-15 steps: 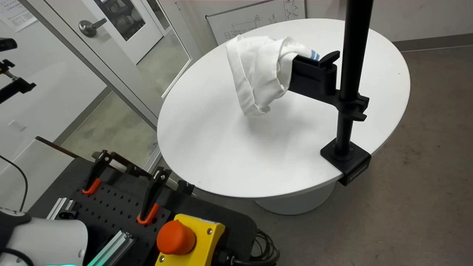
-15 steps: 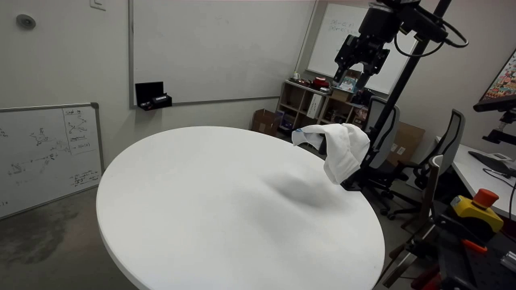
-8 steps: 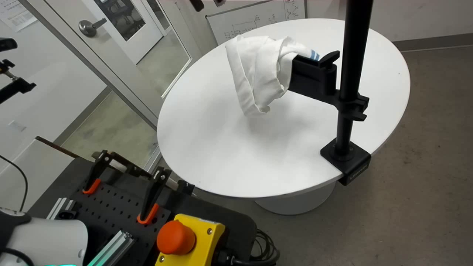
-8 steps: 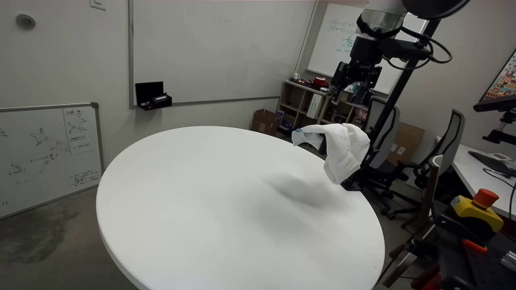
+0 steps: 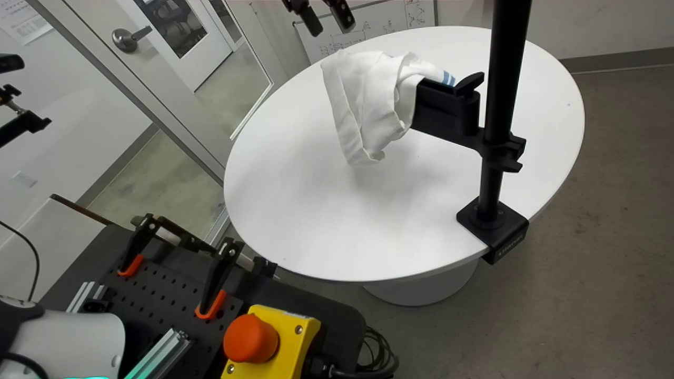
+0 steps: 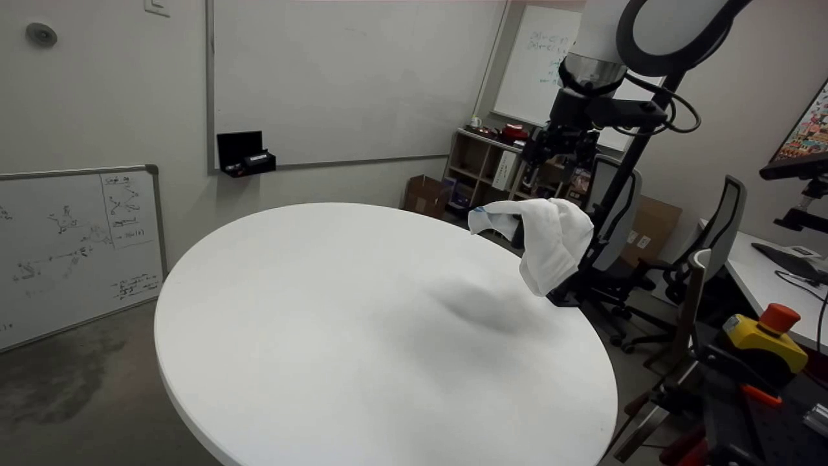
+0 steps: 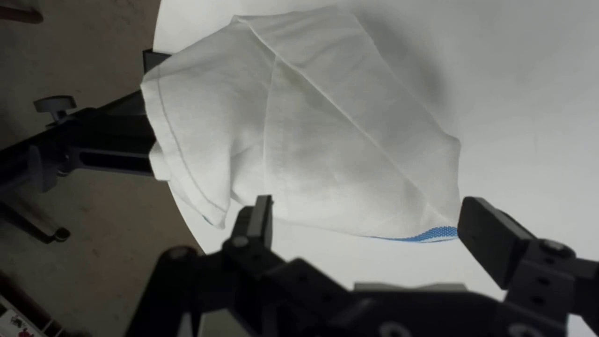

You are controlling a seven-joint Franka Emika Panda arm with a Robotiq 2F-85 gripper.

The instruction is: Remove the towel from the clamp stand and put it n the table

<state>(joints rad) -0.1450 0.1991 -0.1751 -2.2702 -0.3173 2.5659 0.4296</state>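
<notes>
The white towel with blue stripes hangs draped over the black arm of the clamp stand, above the table, in both exterior views [image 5: 363, 105] [image 6: 556, 239]. It fills the middle of the wrist view [image 7: 337, 140]. The clamp stand [image 5: 445, 113] is fixed to the edge of the round white table [image 5: 316, 221]; its arm end is hidden under the towel. My gripper [image 7: 367, 206] is open and empty, with its fingers [image 7: 491, 243] wide apart. In the exterior views the gripper [image 5: 330, 26] [image 6: 548, 180] is above the towel, apart from it.
The stand's tall black pole [image 5: 503, 68] rises beside the towel. A yellow box with a red emergency button [image 5: 271, 337] sits on the black cart with clamps [image 5: 210, 279]. Chairs [image 6: 718, 226] and a shelf [image 6: 479, 162] stand behind the table.
My gripper has come down toward the towel and entered the top of an exterior view. It stays open. The towel and the stand have not moved.
</notes>
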